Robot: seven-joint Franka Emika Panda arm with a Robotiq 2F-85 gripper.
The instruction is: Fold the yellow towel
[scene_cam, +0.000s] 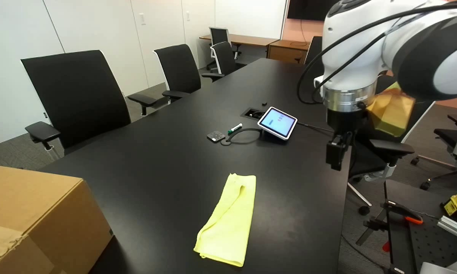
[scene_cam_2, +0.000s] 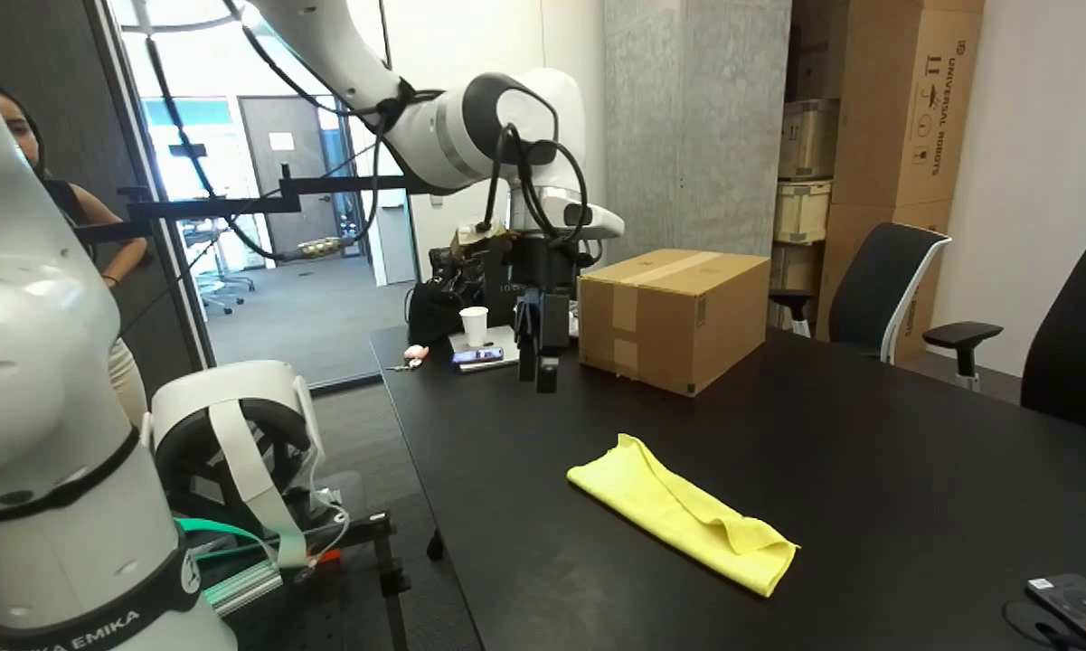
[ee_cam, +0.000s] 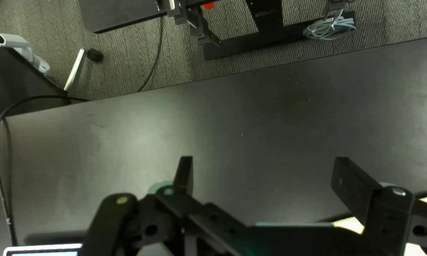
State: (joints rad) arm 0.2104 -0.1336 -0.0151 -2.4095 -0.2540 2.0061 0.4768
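Observation:
The yellow towel (scene_cam: 234, 224) lies on the black table as a long strip with a loose edge and a small lifted fold along its top. It also shows in an exterior view (scene_cam_2: 678, 520), lying at a slant. In the wrist view only a small bright piece of the towel (ee_cam: 350, 224) shows behind the right finger; the rest is hidden or out of frame. My gripper (ee_cam: 263, 167) is open and empty, its fingers wide apart over bare table. In both exterior views the gripper (scene_cam: 336, 152) (scene_cam_2: 540, 366) hangs above the table, apart from the towel, near the table's edge.
A cardboard box (scene_cam: 80, 220) (scene_cam_2: 660, 334) stands on the table. A tablet (scene_cam: 277, 122) with a cable, a green-capped marker (scene_cam: 235, 128) and a dark square (scene_cam: 215, 136) lie farther along. A paper cup (scene_cam_2: 475, 327), a phone (scene_cam_2: 477, 355) and a remote-like device (scene_cam_2: 1081, 604) also lie there.

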